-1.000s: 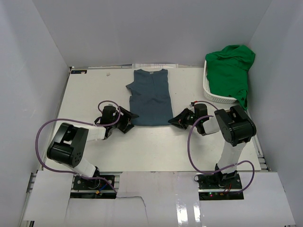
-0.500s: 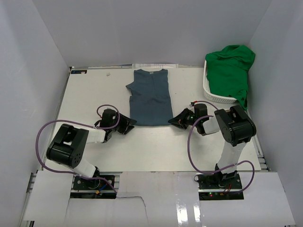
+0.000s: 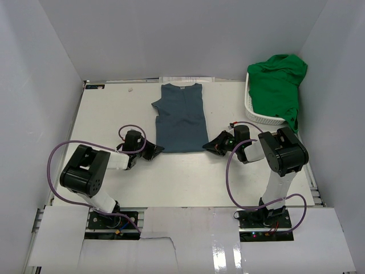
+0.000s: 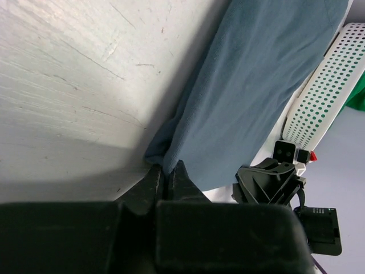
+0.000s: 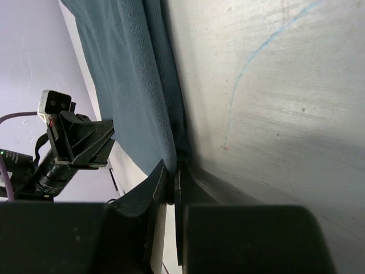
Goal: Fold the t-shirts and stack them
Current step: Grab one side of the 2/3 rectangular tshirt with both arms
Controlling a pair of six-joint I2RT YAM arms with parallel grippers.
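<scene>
While green t-shirt (image 3: 276, 83) lies in far-right basket (image 3: 254, 112), left gripper (image 4: 169, 171) and right gripper (image 5: 173, 171) each pinch a near corner of slate-blue t-shirt (image 3: 181, 117).

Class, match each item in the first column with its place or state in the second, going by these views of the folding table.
Column one:
1. slate-blue t-shirt
2. green t-shirt
3. left end effector
4. right end effector

Column two:
A. shut on the blue shirt's near right corner
B. heaped in the white basket
C. lies flat on the table
D. shut on the blue shirt's near left corner

Pairs: 1-C, 2-B, 3-D, 4-A
</scene>
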